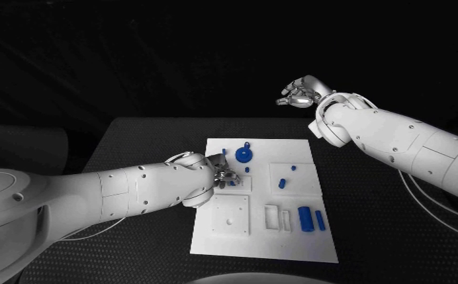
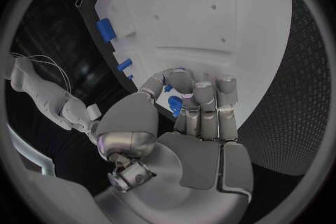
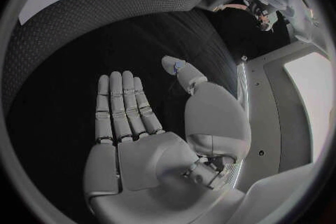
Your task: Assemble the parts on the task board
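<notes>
The white task board (image 1: 296, 244) lies in the middle of the black table. My left hand (image 1: 224, 175) hovers low over the board's left half, and its thumb and curled fingers (image 2: 203, 95) pinch a small blue part (image 2: 175, 105). A round blue part (image 1: 245, 154) stands near the board's far edge. Small blue pieces (image 1: 282, 183) lie around the middle, and two blue cylinders (image 1: 306, 218) lie side by side near the right edge. My right hand (image 1: 306, 92) is raised beyond the table's far right corner, its flat palm (image 3: 140, 145) open and holding nothing.
White raised blocks (image 1: 230, 214) and slotted frames (image 1: 273, 216) sit on the near half of the board. Bare black table (image 1: 143, 244) runs along both sides of the board. A cable (image 1: 420, 194) trails under my right arm.
</notes>
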Tool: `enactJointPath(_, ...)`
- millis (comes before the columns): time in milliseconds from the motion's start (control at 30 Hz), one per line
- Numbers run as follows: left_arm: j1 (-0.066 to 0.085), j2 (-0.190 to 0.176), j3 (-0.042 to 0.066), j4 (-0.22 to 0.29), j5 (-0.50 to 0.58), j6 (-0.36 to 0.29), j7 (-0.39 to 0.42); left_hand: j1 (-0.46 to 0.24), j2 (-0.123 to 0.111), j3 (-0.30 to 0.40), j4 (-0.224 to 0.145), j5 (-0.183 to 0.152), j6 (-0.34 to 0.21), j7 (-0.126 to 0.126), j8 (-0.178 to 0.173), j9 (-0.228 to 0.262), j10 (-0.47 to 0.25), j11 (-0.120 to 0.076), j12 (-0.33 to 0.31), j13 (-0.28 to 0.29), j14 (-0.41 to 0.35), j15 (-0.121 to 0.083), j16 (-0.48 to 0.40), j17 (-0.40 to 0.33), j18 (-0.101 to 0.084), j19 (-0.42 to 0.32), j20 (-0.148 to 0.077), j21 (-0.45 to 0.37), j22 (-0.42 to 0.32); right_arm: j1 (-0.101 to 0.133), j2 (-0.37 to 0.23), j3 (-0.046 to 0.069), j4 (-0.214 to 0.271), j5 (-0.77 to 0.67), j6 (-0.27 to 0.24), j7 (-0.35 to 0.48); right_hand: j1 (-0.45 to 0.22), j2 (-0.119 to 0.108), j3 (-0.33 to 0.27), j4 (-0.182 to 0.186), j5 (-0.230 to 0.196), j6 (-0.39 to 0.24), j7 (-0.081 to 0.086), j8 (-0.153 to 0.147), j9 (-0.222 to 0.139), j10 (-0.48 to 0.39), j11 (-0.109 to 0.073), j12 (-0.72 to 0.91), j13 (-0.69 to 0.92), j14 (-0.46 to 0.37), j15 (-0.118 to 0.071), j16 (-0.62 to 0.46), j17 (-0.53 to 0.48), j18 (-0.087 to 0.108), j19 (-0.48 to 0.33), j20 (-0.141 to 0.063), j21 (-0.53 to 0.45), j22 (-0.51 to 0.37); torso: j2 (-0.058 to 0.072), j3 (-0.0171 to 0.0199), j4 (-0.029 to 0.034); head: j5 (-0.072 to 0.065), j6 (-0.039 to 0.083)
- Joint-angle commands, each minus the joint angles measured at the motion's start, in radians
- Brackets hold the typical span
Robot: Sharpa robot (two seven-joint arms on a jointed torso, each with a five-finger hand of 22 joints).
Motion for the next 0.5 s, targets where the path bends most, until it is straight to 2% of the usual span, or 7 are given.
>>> enactJointPath(33, -0.002, 0.011, 0.0, 0.002, -0.001, 0.03, 0.019, 0.002, 0.005, 0.01, -0.002, -0.004, 0.116, -0.1, -0.006, -0.003, 0.005, -0.004, -0.004, 0.002, 0.035, -0.025, -0.004, 0.001, 0.015, 0.007, -0.123, -0.001, 0.011, 0.0, 0.001, 0.0, 0.001, -0.005, 0.012, 0.007, -0.001, 0.011, 0.004, 0.001, 0.007, -0.007, 0.022, 0.005, -0.001, 0.002, 0.0, 0.001, -0.002, -0.005, 0.003, 0.006, -0.001, -0.006, -0.001, 0.003, -0.005, 0.001, -0.001, 0.0003, 0.0, 0.001, -0.002)
enactJointPath(100, -0.002, 0.013, 0.001, -0.002, -0.002, 0.033, 0.018, 0.012, 0.0, 0.024, -0.001, -0.018, 0.118, -0.1, -0.009, -0.004, 0.006, -0.004, -0.005, 0.005, 0.036, -0.024, -0.005, 0.003, 0.015, 0.008, -0.123, -0.001, 0.012, 0.0, 0.002, 0.0, 0.001, -0.005, 0.012, 0.007, -0.001, 0.011, 0.003, 0.001, 0.008, -0.007, 0.022, 0.006, -0.002, 0.002, 0.0, 0.001, -0.003, -0.005, 0.003, 0.006, -0.002, -0.006, -0.001, 0.003, -0.005, 0.001, -0.001, 0.0004, 0.0, 0.001, -0.002)
enactJointPath(133, -0.002, 0.013, 0.001, -0.003, -0.004, 0.037, 0.018, 0.021, -0.01, 0.049, 0.003, -0.077, 0.12, -0.1, -0.012, -0.005, 0.007, -0.004, -0.008, 0.007, 0.037, -0.023, -0.006, 0.004, 0.015, 0.01, -0.123, -0.002, 0.011, 0.0, 0.002, 0.0, 0.001, -0.005, 0.012, 0.007, -0.001, 0.011, 0.003, 0.001, 0.008, -0.007, 0.022, 0.006, -0.002, 0.002, 0.0, 0.002, -0.003, -0.005, 0.003, 0.006, -0.002, -0.006, -0.001, 0.003, -0.005, 0.001, -0.001, 0.0006, 0.0002, 0.001, -0.002)
enactJointPath(167, -0.002, 0.014, 0.001, -0.005, -0.004, 0.037, 0.019, 0.034, -0.041, 0.121, 0.03, -0.146, 0.124, -0.1, -0.016, -0.007, 0.009, -0.004, -0.012, 0.009, 0.039, -0.023, -0.009, 0.004, 0.014, 0.016, -0.122, -0.008, 0.007, -0.001, 0.002, 0.0, 0.001, -0.005, 0.012, 0.007, -0.002, 0.011, 0.003, 0.001, 0.008, -0.007, 0.022, 0.006, -0.002, 0.002, 0.0, 0.002, -0.003, -0.005, 0.003, 0.006, -0.002, -0.006, -0.001, 0.003, -0.005, 0.001, -0.001, 0.0007, -0.0001, 0.001, -0.002)
enactJointPath(200, -0.002, 0.014, 0.001, -0.005, -0.004, 0.037, 0.019, 0.029, -0.054, 0.16, 0.044, -0.158, 0.128, -0.099, -0.018, -0.007, 0.012, -0.004, -0.014, 0.012, 0.042, -0.022, -0.011, 0.005, 0.012, 0.02, -0.121, -0.007, 0.007, -0.001, 0.002, 0.0, 0.001, -0.005, 0.012, 0.007, -0.002, 0.011, 0.003, 0.001, 0.009, -0.007, 0.022, 0.006, -0.002, 0.002, 0.0, 0.002, -0.004, -0.005, 0.003, 0.006, -0.003, -0.006, -0.001, 0.003, -0.005, 0.001, -0.001, 0.0004, -0.0001, 0.001, -0.002)
enactJointPath(500, -0.002, 0.023, 0.001, -0.01, -0.005, 0.039, 0.02, 0.025, -0.053, 0.177, 0.041, -0.164, 0.128, -0.099, -0.019, -0.006, 0.013, -0.004, -0.016, 0.014, 0.044, -0.021, -0.012, 0.007, 0.012, 0.023, -0.121, -0.006, 0.01, -0.001, 0.0, 0.0, 0.001, -0.005, 0.014, 0.007, -0.003, 0.012, 0.003, 0.002, 0.011, -0.007, 0.023, 0.006, -0.002, 0.002, 0.0, 0.003, -0.007, -0.005, 0.003, 0.008, -0.005, -0.005, -0.001, 0.004, -0.006, 0.002, 0.0, 0.0005, -0.0003, 0.0, -0.002)
